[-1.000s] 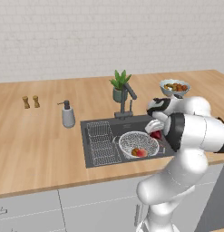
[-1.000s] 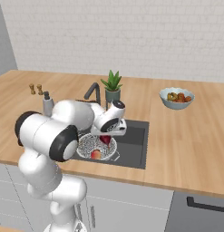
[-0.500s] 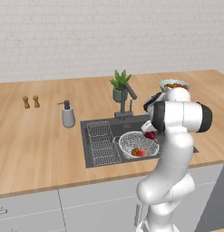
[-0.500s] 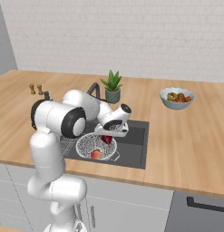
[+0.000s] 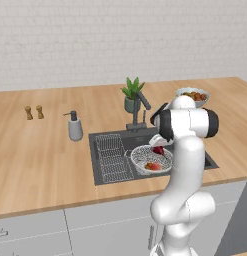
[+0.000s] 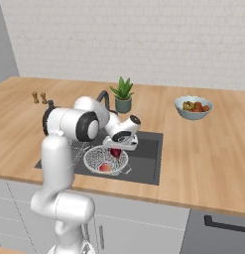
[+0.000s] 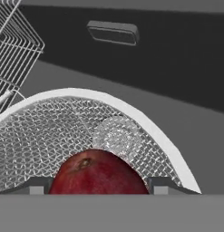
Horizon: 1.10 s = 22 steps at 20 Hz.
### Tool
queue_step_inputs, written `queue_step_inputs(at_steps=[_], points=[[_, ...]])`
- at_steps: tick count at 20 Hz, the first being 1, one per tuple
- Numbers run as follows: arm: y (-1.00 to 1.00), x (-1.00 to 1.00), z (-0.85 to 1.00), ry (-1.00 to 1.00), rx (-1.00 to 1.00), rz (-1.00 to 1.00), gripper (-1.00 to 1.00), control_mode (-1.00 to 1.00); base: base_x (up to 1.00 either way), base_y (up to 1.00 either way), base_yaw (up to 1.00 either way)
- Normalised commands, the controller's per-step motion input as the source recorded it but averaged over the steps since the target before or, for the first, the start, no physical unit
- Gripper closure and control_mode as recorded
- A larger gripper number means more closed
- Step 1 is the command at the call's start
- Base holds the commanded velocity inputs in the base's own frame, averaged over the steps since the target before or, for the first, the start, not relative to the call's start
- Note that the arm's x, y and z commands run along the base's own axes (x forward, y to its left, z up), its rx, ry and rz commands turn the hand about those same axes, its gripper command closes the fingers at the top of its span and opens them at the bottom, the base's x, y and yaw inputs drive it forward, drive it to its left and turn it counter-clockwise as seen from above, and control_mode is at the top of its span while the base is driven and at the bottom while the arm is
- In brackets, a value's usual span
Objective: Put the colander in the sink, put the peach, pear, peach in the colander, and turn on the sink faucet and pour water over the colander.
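While over the colander (image 7: 145, 122), the gripper (image 7: 98, 185) apparently clasps the pear (image 7: 97, 174).

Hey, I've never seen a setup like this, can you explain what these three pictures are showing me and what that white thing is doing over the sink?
The white thing is a robot arm in a computer-rendered kitchen. Two pictures come from cameras on its base, behind the arm to its left and right. The third comes from a camera on its hand, looking along the gripper.

In the dark sink sits a pale mesh colander with an orange-pink peach in it. The gripper's fingers are closed on a dark red pear just above the colander. Behind the sink stand the faucet and a potted plant. On the wooden counter are a soap dispenser, two small shakers and a bowl of fruit.
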Motion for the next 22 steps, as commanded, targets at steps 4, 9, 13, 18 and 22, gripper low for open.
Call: queue_step_inputs(at_steps=[4, 9, 13, 18, 22], points=[[0.06, 0.38, -0.32, 0.00, 0.00, 0.00, 1.00, -1.00, 0.00, 0.00, 0.00], [0.05, 0.16, -0.24, 0.00, 0.00, 0.00, 1.00, -1.00, 0.00, 0.00, 0.00], [0.12, -0.17, -0.01, 0.00, 0.00, 0.00, 1.00, -1.00, 0.00, 0.00, 0.00], [0.08, -0.31, 0.00, 0.00, 0.00, -0.01, -1.00, -1.00, 0.00, 0.00, 0.00], [0.00, -0.33, 0.00, 0.00, -0.01, -0.04, -1.00, -1.00, 0.00, 0.00, 0.00]])
